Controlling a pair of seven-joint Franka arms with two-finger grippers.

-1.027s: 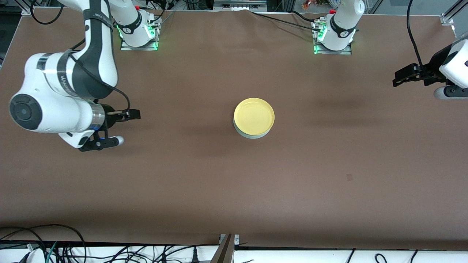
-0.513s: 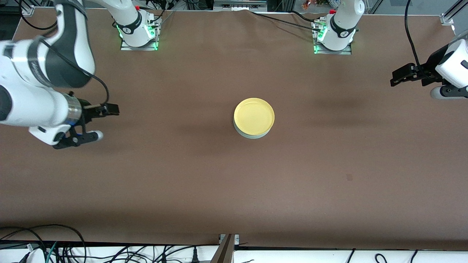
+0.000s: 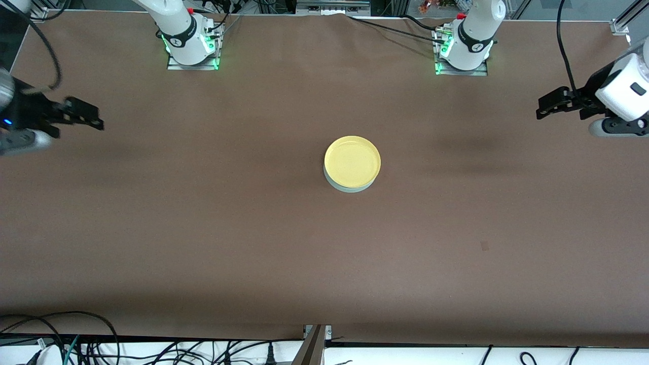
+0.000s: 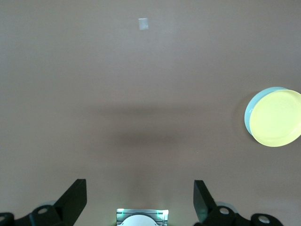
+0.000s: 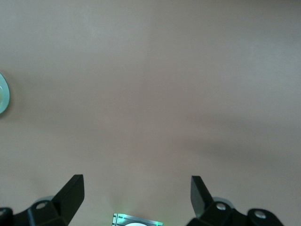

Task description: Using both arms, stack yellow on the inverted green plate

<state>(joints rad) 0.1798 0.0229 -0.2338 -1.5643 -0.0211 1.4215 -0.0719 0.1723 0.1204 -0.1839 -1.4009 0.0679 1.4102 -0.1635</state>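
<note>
1. The brown table (image 3: 203,243) fills the front view, and it holds just one small stack at its middle, roughly midway between the two arms' ends.
2. The right arm hangs out at the nine o'clock edge of that view. Its right gripper (image 3: 83,115) is over the table's margin at its own end, well apart from the stack, and the right wrist view shows its two black fingers (image 5: 70,193) splayed wide with nothing between them.
3. The left arm mirrors it at three o'clock. The left gripper (image 3: 550,104) is over bare table near its own end, fingers (image 4: 75,200) spread and empty as well.
4. Now the stack itself: yellow (image 3: 352,161) sits rim-up on top of the green plate (image 3: 350,188), which shows only as a pale crescent peeking out at six o'clock under the yellow one. The left wrist view gives the same picture, a green sliver (image 4: 250,107) around the yellow disc (image 4: 276,117).
5. My read: the stacking looks done, and both arms are clear of it.
6. The next move calls for little, probably just parking the arms away from the plates and leaving the stack untouched.
</note>
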